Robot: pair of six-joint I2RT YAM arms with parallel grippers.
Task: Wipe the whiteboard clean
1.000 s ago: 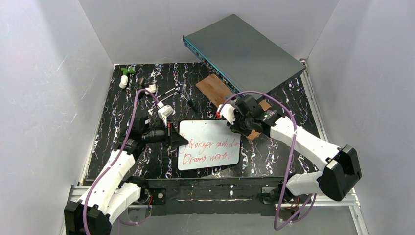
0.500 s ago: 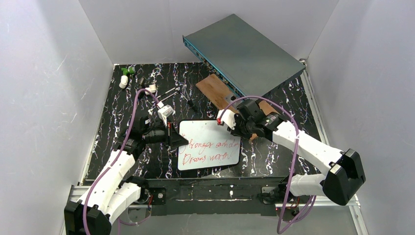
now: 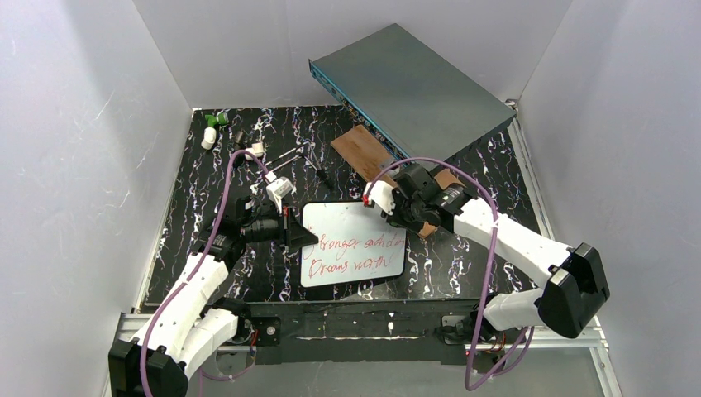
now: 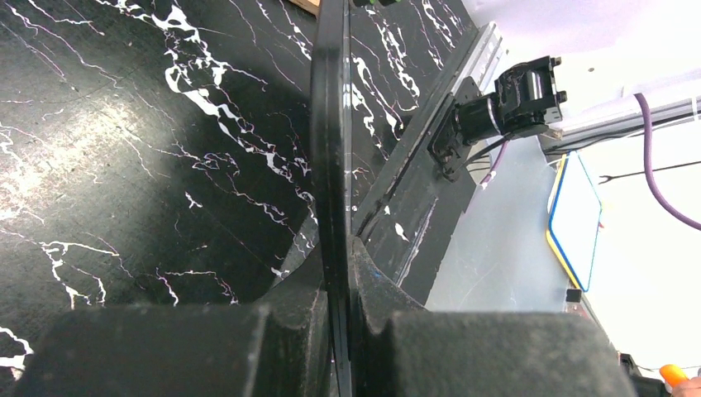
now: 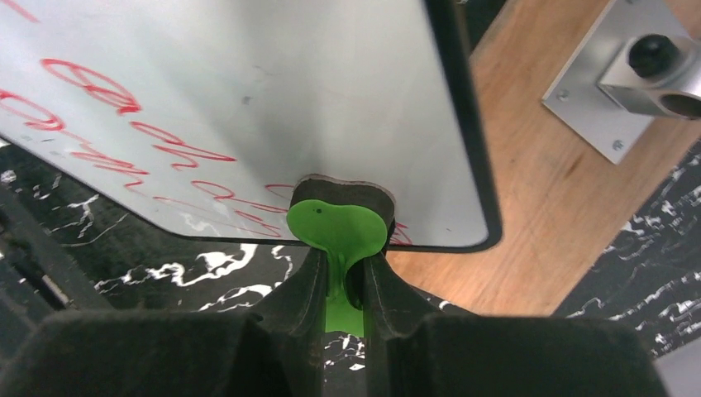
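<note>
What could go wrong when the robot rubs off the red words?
1. The left claw pinches the whiteboard only by its thin rim, so hard rubbing might twist the board or make it slip out.
2. The right claw presses the green eraser close to the board's corner. A stroke the wrong way could slide off the edge onto the wooden plank.

The right gripper (image 5: 339, 277) pinches a green tab (image 5: 337, 227) whose dark-edged head lies against the whiteboard (image 5: 273, 99), close to the board's black-rimmed corner and over the end of its red handwriting. Beside that corner lies a wooden plank (image 5: 546, 207) carrying a metal bracket (image 5: 628, 74), on the black marbled table (image 5: 636, 281).
</note>
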